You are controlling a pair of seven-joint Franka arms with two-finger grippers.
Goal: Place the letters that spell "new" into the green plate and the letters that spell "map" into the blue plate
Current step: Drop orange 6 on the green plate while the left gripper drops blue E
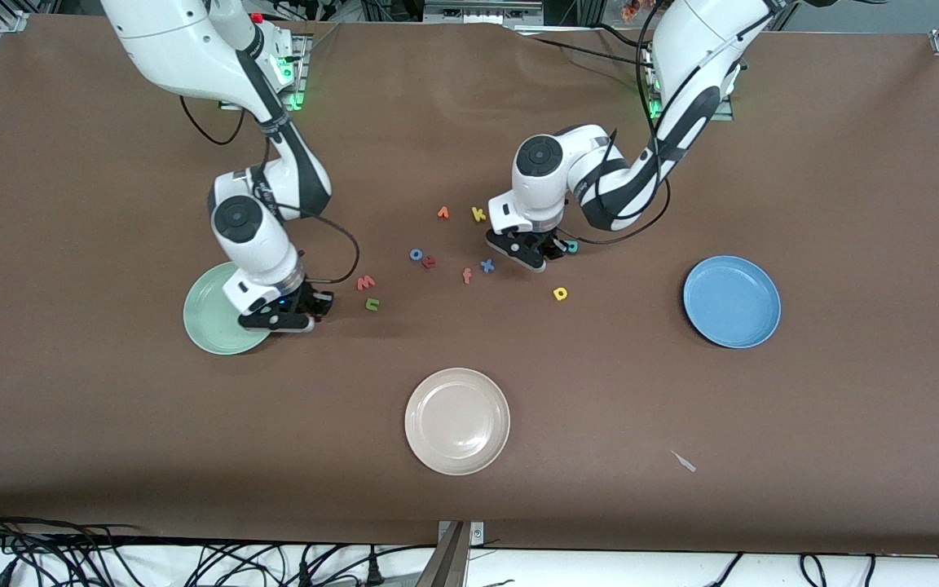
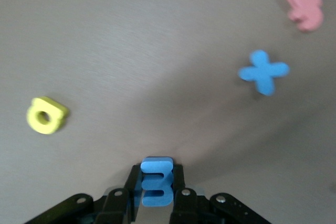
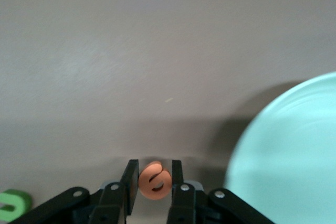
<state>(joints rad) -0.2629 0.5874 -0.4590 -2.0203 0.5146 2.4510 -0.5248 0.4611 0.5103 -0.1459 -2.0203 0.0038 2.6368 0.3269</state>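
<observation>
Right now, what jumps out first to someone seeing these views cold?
Both claws are shut on letters: the left claw pinches the blue m amid the scattered letters mid-table, and the right claw grips the orange e beside the green plate. Next come the plates, all bare: the blue plate toward the left arm's end and a cream-white plate nearest the front camera.

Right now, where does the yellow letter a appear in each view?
Front view: the yellow a lies nearer the camera than the blue x.
Left wrist view: the yellow a, apart from the blue x.
Right wrist view: not in it.
Shared landmark: the blue x.
</observation>
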